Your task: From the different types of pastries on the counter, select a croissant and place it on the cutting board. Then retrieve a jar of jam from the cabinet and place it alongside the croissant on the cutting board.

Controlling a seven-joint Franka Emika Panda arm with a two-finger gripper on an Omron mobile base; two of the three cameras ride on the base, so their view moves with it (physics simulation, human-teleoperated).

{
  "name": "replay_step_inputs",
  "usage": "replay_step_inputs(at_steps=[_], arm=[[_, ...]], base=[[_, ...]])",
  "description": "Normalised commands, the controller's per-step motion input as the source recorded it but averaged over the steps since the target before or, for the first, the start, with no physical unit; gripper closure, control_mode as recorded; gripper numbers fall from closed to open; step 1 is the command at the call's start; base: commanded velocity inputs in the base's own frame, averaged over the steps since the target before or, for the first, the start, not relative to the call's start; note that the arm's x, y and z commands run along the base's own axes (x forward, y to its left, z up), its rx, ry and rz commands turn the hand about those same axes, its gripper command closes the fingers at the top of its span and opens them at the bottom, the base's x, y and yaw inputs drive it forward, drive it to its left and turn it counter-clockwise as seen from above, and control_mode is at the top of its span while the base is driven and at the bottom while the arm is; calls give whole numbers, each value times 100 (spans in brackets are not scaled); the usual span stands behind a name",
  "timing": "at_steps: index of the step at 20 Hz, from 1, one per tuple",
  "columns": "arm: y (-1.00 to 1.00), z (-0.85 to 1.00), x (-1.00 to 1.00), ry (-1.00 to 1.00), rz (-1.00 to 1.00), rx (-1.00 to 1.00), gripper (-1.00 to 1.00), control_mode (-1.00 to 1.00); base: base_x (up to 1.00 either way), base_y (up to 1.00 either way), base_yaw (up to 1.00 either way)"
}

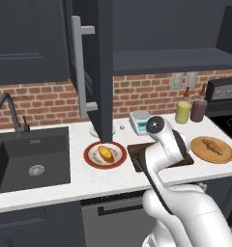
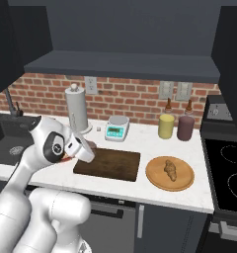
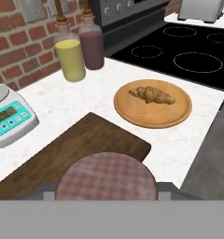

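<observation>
My gripper [image 3: 108, 191] is shut on the jar of jam [image 3: 107, 177], whose checked reddish lid sits low in the hand view. The jar hangs over the near end of the dark cutting board [image 3: 86, 144]; I cannot tell whether it touches the wood. The brown ridged croissant [image 3: 152, 94] lies on a round tan plate [image 3: 179, 114] to the right of the board, also seen as croissant [image 2: 170, 169]. The other of the pastries, a golden bun [image 1: 106, 153], rests on a red-rimmed plate left of the board. The cabinet [image 1: 171, 60] stands open above the counter [image 1: 113, 178].
A yellow bottle [image 3: 71, 58] and a maroon bottle [image 3: 91, 46] stand by the brick wall. A kitchen scale [image 3: 9, 116] sits behind the board. The stove [image 3: 188, 51] is on the right, the sink [image 1: 31, 159] on the left. The open cabinet door [image 1: 106, 67] hangs over the counter.
</observation>
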Motion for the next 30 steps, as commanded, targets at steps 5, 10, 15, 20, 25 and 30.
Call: replay_step_inputs(at_steps=[5, 10, 15, 20, 25, 30], arm=[[35, -17, 49, 0, -4, 0, 100, -100], [15, -8, 10, 0, 0, 3, 100, -100], [0, -27, 23, -2, 0, 1, 100, -100], [1, -50, 4, 0, 0, -2, 100, -100], [-1, -74, 31, -3, 0, -11, 100, -100], [-1, 0, 17, -4, 0, 0, 100, -100]], base=[[0, 0, 0], [0, 0, 0], [0, 0, 0], [0, 0, 0], [0, 0, 0], [0, 0, 0]])
